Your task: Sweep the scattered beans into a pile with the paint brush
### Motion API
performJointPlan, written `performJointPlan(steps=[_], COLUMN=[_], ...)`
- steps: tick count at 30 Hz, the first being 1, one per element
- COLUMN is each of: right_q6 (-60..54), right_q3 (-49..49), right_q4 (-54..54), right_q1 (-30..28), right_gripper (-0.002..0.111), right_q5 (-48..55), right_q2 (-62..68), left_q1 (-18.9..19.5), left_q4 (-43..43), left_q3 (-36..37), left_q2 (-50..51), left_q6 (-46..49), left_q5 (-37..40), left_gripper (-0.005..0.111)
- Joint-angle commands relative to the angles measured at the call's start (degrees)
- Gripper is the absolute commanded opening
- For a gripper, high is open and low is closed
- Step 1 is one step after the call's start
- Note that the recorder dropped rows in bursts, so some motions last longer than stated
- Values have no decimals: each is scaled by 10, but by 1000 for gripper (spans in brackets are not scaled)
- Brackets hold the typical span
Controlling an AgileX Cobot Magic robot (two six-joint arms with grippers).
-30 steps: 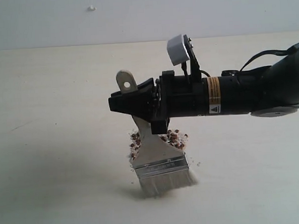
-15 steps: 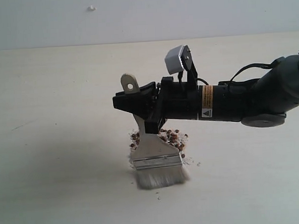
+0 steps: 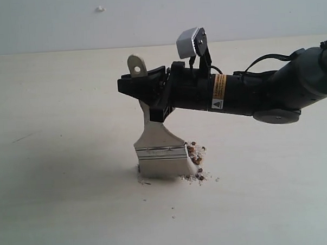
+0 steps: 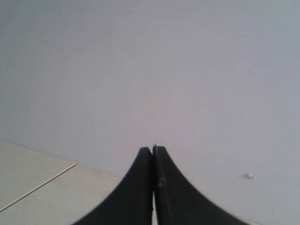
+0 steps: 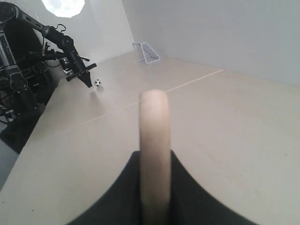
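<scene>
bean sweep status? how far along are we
Done: most visible beans sit in one tight cluster. In hand: right gripper clamps the paint brush roughly upright, bristles down on the table, cluster at its right edge in the exterior view. To do: a few stray specks lie nearer the camera, too small to identify; anything behind the brush is hidden. Left gripper is shut, empty.

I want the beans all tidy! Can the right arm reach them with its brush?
Probably yes. The right hand holds the paint brush with its bristles down on the table, right beside the beans, and nothing stands between them.
</scene>
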Motion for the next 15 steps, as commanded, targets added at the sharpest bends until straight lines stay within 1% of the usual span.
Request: performJointPlan(steps=[1,9,15], right_q6=[45,115,102], right_q3=[-2,20,60], right_q4=[-34,-81,-93], right_q1=[1,4,16], right_gripper=[0,0,0], right_q5=[-5,-5,-5], right_q2=[-31,-84,-68], left_q1=[1,1,1], left_q4=[-3,-3,-3], left_q3=[1,1,1], left_q2=[-4,-4,-4], left_q6=[2,2,2], left_q5=[-1,-1,-1], left_gripper=[0,0,0])
